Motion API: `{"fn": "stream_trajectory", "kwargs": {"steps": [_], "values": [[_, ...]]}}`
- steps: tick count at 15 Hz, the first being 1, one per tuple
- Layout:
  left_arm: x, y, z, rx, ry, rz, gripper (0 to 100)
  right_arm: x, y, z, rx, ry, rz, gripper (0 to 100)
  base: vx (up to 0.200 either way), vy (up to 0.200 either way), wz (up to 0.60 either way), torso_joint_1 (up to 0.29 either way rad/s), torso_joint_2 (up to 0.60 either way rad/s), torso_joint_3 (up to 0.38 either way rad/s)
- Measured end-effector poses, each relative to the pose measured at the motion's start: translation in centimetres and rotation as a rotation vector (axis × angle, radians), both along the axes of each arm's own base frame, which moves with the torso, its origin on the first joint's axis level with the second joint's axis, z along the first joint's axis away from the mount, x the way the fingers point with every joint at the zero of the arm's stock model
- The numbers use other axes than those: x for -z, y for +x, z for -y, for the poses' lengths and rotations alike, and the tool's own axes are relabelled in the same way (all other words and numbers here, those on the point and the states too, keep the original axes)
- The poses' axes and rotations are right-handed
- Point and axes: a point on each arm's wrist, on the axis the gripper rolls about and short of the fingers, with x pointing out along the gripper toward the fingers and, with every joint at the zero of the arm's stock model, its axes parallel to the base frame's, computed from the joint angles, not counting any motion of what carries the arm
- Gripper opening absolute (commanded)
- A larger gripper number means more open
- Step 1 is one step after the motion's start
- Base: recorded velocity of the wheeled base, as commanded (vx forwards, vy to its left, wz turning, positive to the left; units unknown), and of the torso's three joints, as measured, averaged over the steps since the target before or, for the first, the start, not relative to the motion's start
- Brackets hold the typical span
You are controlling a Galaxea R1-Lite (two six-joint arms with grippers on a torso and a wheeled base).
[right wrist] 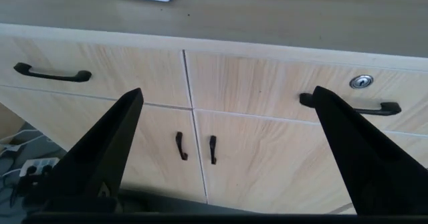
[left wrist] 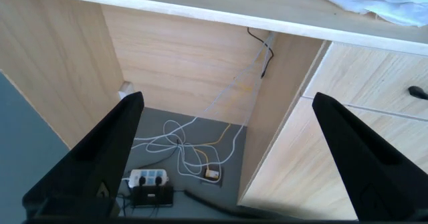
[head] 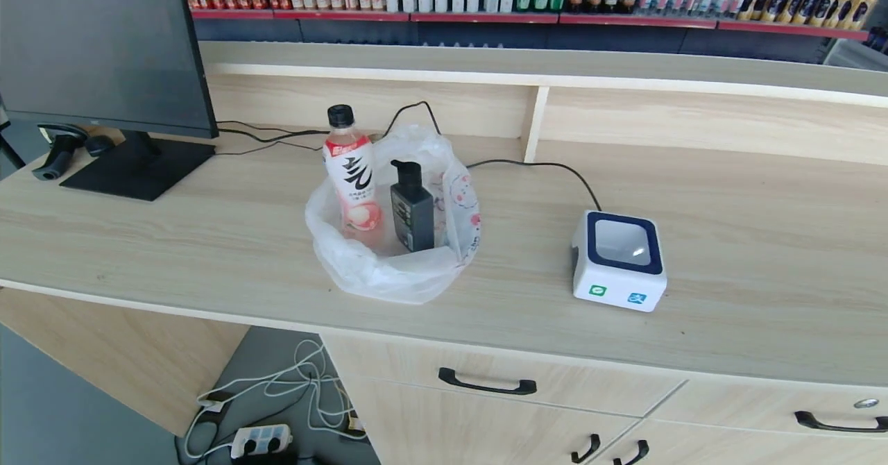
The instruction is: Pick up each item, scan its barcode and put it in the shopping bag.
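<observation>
Pale wood counter (head: pixel 208 243) runs across the head view, with a red shelf (head: pixel 485 17) of drinks along the top edge. A dark monitor (head: pixel 104 41) stands in the upper left, and a handheld scanner (head: pixel 55 156) rests beside its stand. Just left of centre sits the clear shopping bag (head: pixel 388 274), its mouth slumped open so things can drop in easily. Inside it stand a pink-and-white drink bottle (head: pixel 350 173) and, just beside it on the right, a dark pump bottle (head: pixel 412 208), both upright and propped by the bag's walls. Right of centre, well apart from the bag, the white barcode scanner (head: pixel 619 260) sits with its window facing up for items passed over it, and its cable (head: pixel 548 166) trails toward the back. My left gripper (left wrist: pixel 227 97) hangs below the counter edge, jaws spread wide with nothing between them, looking into the knee space where a power strip (left wrist: pixel 148 179) lies on the floor. My right gripper (right wrist: pixel 227 90) is likewise wide apart and empty, facing the drawers (right wrist: pixel 120 57) under the scanner. With both items bagged and both arms parked low, I judge the job essentially finished.
</observation>
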Motion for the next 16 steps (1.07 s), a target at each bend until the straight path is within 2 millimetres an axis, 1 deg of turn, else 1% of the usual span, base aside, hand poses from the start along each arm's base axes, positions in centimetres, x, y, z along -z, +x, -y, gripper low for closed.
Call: {"fn": "stream_trajectory", "kwargs": {"steps": [2,9,13,16], "values": [[-0.01,0.00,0.00,0.000,0.000,0.001,100,0.00,0.00,0.00,0.000,0.000,0.000,100,0.000,-0.200,-0.60,0.005,0.01,-0.002],[-0.02,0.00,0.01,-0.001,0.000,0.001,100,0.01,0.00,0.00,-0.001,-0.018,-0.002,100,0.000,-0.200,0.00,0.004,0.01,0.001],[-0.03,0.00,0.01,0.001,-0.001,0.002,100,0.02,0.00,0.00,0.000,-0.019,-0.002,100,0.000,0.000,0.00,0.000,0.00,0.000],[-0.01,0.00,0.00,0.001,-0.001,0.001,100,0.01,0.00,0.00,-0.001,-0.022,-0.002,100,-0.200,0.000,0.00,0.010,0.01,-0.001]]}}
